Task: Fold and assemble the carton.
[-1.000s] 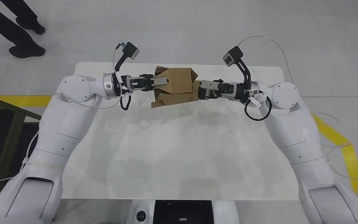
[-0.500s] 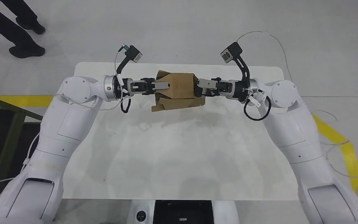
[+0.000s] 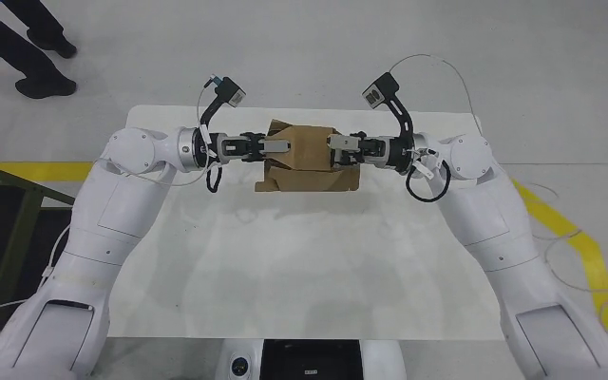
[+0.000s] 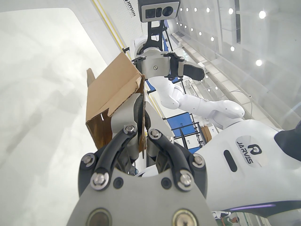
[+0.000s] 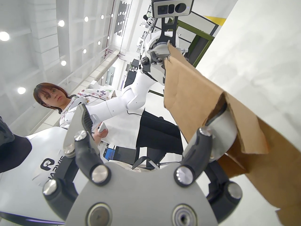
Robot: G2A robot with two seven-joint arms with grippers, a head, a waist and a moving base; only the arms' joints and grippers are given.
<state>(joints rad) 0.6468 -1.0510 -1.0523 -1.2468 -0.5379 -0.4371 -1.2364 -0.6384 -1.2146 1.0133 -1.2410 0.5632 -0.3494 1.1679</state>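
Over the far half of the white table (image 3: 304, 285), we have the brown carton (image 3: 306, 157) strung between the two arms, and it looks lifted off the surface rather than resting on it. Our left gripper (image 4: 141, 109) is pinched tight on one cardboard wall, the panel edge sandwiched between its fingers. Our right gripper (image 5: 150, 116) is spread wide and grips nothing. One finger (image 5: 221, 121) is tucked inside the carton's open end against a panel, and the other (image 5: 81, 116) hangs free in the air.

So the whole weight seems to ride on that single left-hand pinch, and that's our worry. If the right finger pushes too hard to square the carton, the wall can slide out of the left jaws or crease at the clamp, and the carton drops or twists. Push off-line and it collapses flat instead of opening. The loose flaps (image 5: 249, 142) near the right finger could catch on it and tear or fold the wrong way. And should the free finger close now, it would crush a panel we want straight.
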